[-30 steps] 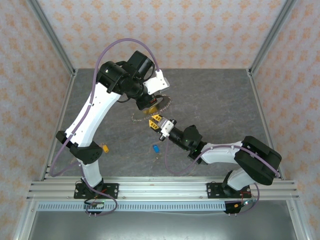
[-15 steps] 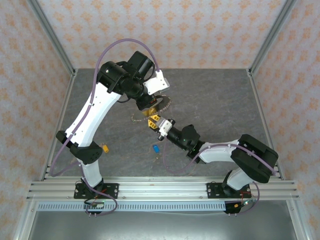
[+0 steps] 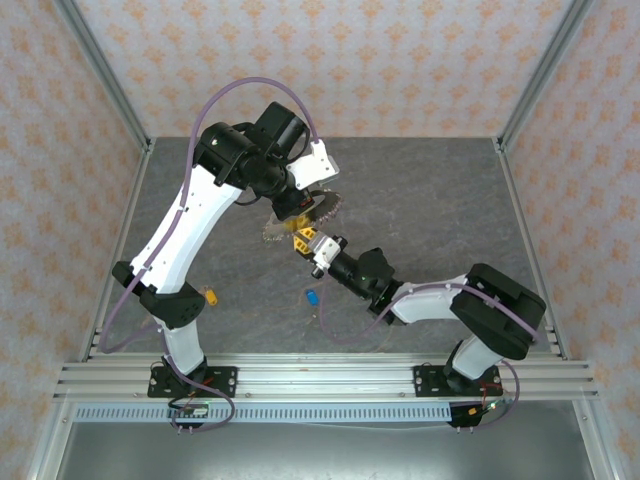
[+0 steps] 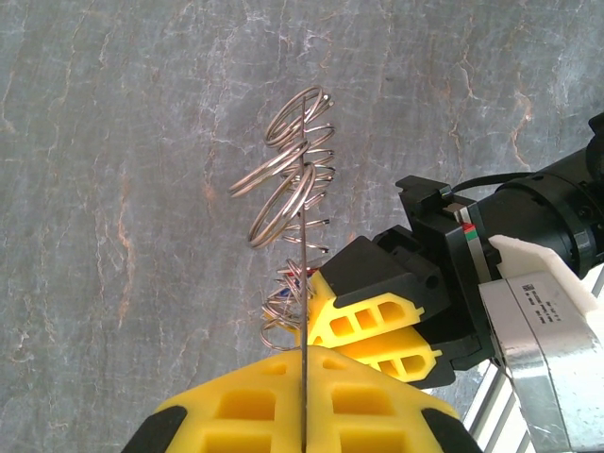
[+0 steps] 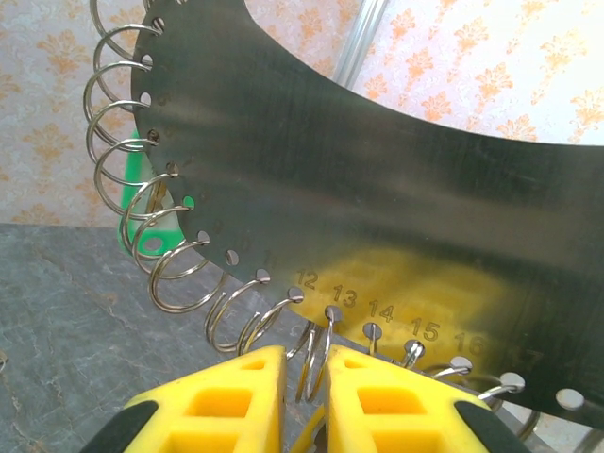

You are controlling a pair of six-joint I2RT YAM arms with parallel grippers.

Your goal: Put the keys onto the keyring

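Orange plastic marks the orange key (image 3: 210, 296), which lies flat on the table (image 3: 440, 200) well to the left of the keyring (image 5: 377, 189) and nearer the arms' bases, beside the left arm's lower link. The left gripper (image 4: 304, 354) has its yellow fingers pressed together on the keyring's thin metal plate. In its wrist view the plate runs edge-on straight out of the seam between them, so the keyring stands on edge above the table. The plate's rim is pierced by a row of numbered holes, and wire loops (image 5: 179, 274) hang from them along the left and lower edge. A green tag (image 5: 149, 212) shows behind the loops at the keyring's left rim; whether it is threaded on one I cannot tell. The right gripper (image 5: 307, 363) meets the keyring's lower rim from the near right. Its yellow fingers stand only a narrow slot apart, with one loop in that slot below the hole marked 13; whether the pads press on the wire I cannot tell. The blue key (image 3: 312, 296) lies on the table on the near side of the keyring, apart from it and just left of the right arm's wrist.
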